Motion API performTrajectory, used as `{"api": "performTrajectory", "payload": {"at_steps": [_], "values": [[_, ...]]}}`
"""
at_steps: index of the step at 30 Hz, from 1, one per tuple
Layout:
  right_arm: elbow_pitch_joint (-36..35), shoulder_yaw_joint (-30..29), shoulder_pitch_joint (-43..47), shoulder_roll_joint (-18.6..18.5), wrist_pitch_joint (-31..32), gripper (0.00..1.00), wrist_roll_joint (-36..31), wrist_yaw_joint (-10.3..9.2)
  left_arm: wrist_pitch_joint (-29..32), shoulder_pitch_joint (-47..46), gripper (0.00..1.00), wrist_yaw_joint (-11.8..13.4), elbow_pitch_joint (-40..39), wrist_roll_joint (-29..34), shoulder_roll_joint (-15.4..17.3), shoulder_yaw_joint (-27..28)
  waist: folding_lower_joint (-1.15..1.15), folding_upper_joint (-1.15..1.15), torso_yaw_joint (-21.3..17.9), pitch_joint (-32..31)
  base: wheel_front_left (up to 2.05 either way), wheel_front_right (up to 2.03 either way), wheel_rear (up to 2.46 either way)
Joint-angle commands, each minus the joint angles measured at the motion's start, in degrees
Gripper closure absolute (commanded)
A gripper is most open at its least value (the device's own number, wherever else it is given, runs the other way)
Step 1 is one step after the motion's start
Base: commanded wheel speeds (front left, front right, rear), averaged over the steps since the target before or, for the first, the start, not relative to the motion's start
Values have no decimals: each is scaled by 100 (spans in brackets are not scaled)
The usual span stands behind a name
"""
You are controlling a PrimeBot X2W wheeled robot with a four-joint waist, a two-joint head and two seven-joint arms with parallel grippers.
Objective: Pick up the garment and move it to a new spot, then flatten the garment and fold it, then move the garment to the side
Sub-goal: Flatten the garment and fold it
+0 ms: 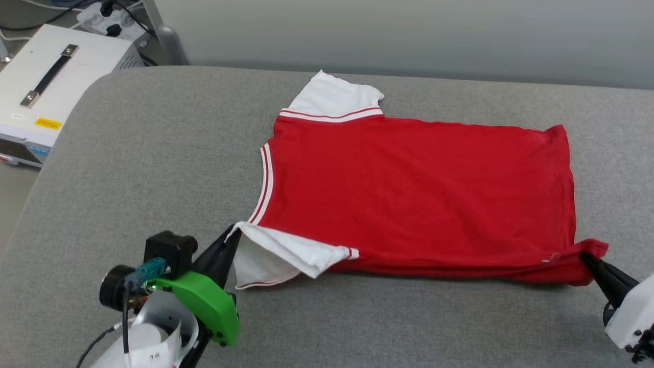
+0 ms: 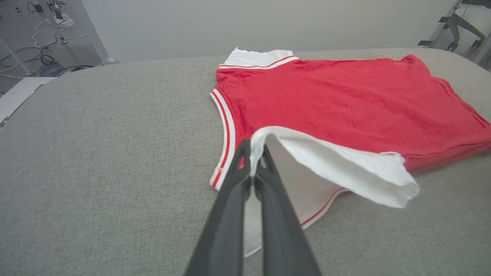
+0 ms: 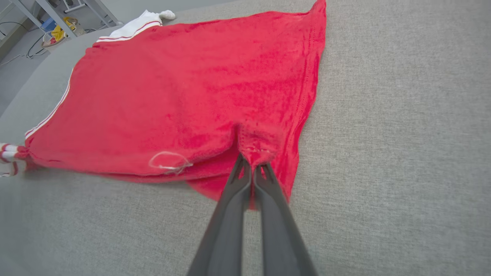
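1. Across the middle of the grey padded top (image 1: 153,163) lies the garment (image 1: 409,194), spread plain red side up, with its collar end toward the robot's left and its hem toward the right. It looks largely flattened, but flattening it still seems to be the step in hand.
2. At the garment's near collar-side corner, the near white sleeve (image 1: 286,255) is lifted and curled over. The left gripper (image 1: 231,234) is pinched closed on its edge, and the left wrist view shows white cloth caught between the fingers.
3. At the garment's near hem corner, the right gripper (image 1: 587,258) is likewise clamped on a bunch of red cloth, raising it slightly off the top.
4. Holding both near corners probably lets the arms smooth the near edge and lay it down together, keeping it taut and square.
5. At the garment's far collar-side corner, the far white sleeve (image 1: 332,97) lies flat and free.
6. Well apart from the garment, beyond its collar end and off the top, stands a white box (image 1: 56,87) with a dark handle.
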Motion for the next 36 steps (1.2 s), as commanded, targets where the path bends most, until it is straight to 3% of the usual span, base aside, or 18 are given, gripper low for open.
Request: {"api": "performTrajectory", "payload": {"at_steps": [1,21,22,23,24,36], "values": [[-26,-33,-155,54,65,100,-83,-5,-47,-222,100,-20,107,91,-49,22,0,0,-49,279,0,0,0],[583,-60,-1326,488,650,100,-955,-5,-397,-2099,100,-515,2468,518,-727,-298,0,0,-226,1094,0,0,0],[619,-70,-1357,504,637,59,-985,-5,-398,-2141,100,-529,2585,521,-751,-312,0,0,-230,1102,0,0,0],[656,-65,-1393,519,616,0,-1029,-5,-436,-2194,40,-526,2715,553,-775,-330,0,0,-234,1108,0,0,0],[682,-62,-1420,535,592,0,-1055,-5,-488,-2230,0,-518,2813,568,-799,-331,0,0,-237,1106,0,0,0],[732,-117,-1218,647,105,0,-1309,-5,-1280,-2032,0,-483,3569,405,-1062,-192,0,0,-196,469,0,0,0]]}}
